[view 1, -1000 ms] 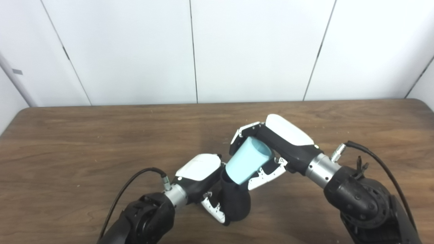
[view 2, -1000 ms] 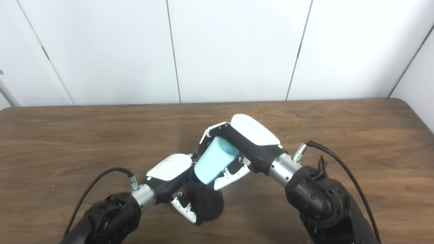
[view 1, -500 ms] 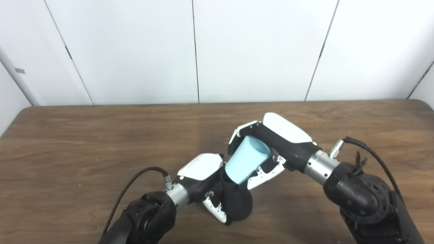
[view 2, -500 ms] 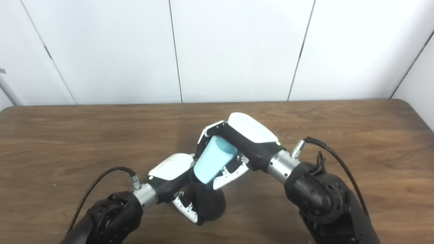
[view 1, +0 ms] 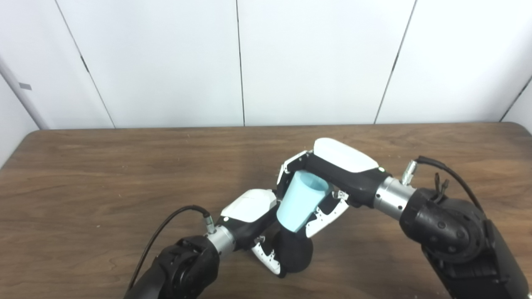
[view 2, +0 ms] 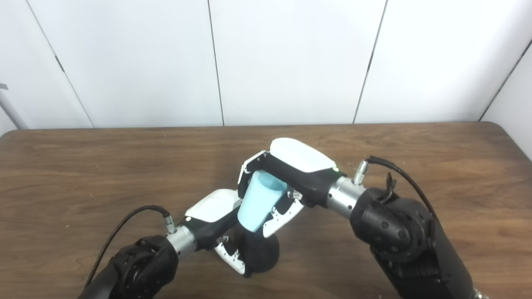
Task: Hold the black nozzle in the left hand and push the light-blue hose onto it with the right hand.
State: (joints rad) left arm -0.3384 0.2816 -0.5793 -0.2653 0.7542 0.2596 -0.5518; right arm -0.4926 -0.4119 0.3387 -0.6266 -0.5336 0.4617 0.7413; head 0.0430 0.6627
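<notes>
A light-blue tapered hose piece (view 1: pixel 300 201) is held in my right hand (view 1: pixel 328 178), whose fingers wrap around it from behind and below. Its narrow end points down into the top of the black nozzle (view 1: pixel 294 256), which stands on the wooden table (view 1: pixel 104 178). My left hand (view 1: pixel 251 216) holds the nozzle from the left, its fingers curled round the black body. The joint between hose and nozzle is partly hidden by both hands. In the right eye view the hose (view 2: pixel 258 200) sits over the nozzle (view 2: pixel 259 255) the same way.
White wall panels (view 1: pixel 237 62) rise behind the table's far edge. A black cable (view 1: pixel 170 220) loops off my left wrist and another cable (view 1: pixel 440 174) off my right wrist.
The hose has turned more upright and now hides more of the nozzle's neck. Both hands have shifted slightly toward each other, and the nozzle shows less of its upper part.
</notes>
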